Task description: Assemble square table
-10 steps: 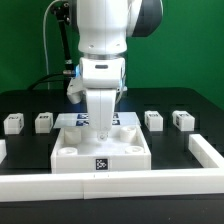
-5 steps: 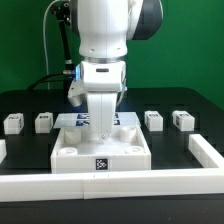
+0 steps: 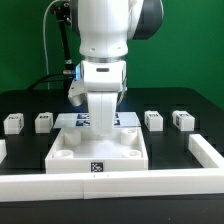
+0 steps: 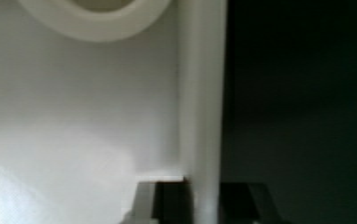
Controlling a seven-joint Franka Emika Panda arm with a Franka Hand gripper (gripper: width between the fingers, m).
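Slab (image 3: 75, 152) of the square table lies flat on the black table (image 3: 25, 105), directly below the pincer (image 3: 101, 126). Wrist view: rim (image 4: 200, 100) of the slab sits between the jaws with both fingers (image 4: 157, 203) against it; the pincer is narrow, clamped on the slab. Leg (image 3: 13, 123) and leg (image 3: 43, 122) stand well apart from the pincer toward the exterior view's left, leg (image 3: 153, 120) and leg (image 3: 182, 119) toward its right. Marker board (image 3: 68, 119) lies just behind the pincer. Border bar (image 3: 130, 185) lies beyond the slab's opposite edge.
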